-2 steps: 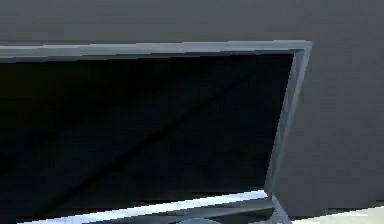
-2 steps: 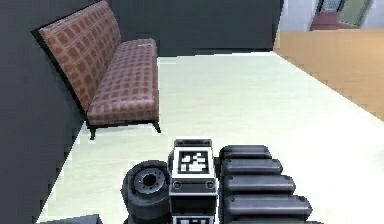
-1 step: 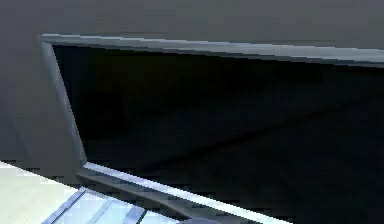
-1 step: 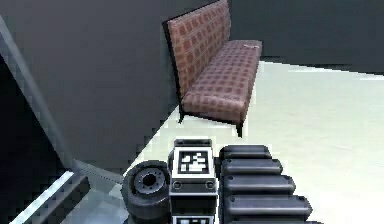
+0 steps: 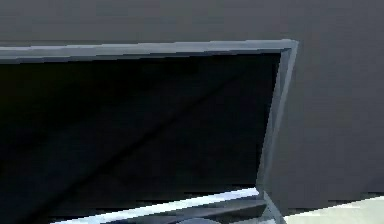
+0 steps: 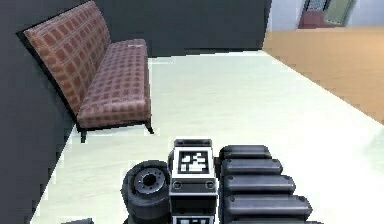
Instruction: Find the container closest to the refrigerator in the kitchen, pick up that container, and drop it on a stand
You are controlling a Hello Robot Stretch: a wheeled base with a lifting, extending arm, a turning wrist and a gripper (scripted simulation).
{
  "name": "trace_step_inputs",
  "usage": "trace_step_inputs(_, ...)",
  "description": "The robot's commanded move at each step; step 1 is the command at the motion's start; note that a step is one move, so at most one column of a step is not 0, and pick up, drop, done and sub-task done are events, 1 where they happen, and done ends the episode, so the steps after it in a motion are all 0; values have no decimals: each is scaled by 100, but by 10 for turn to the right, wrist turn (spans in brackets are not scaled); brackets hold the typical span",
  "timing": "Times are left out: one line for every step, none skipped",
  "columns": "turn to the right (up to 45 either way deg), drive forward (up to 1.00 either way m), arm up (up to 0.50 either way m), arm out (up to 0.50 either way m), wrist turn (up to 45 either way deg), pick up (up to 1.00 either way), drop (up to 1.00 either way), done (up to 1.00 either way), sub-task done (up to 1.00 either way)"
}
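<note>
Pale smooth floor [image 6: 250, 100] bears a plaid sofa [image 6: 105, 75]; unclear whether the pincer [image 6: 148, 190] holds anything.

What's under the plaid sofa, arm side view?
Under the plaid sofa: pale floor and its thin dark legs. The strip nearest the dark wall is hidden by the seat.

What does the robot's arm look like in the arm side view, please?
The arm is a stack of dark, rounded, ribbed segments. Left of it sits a white square marker with black marks, and beside that a dark round part, likely the gripper's body.
</note>
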Motion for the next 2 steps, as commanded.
trace_step_inputs(-270,0,0,0,0,0,0,0,0)
trace_step_inputs(300,0,0,0,0,0,0,0,0)
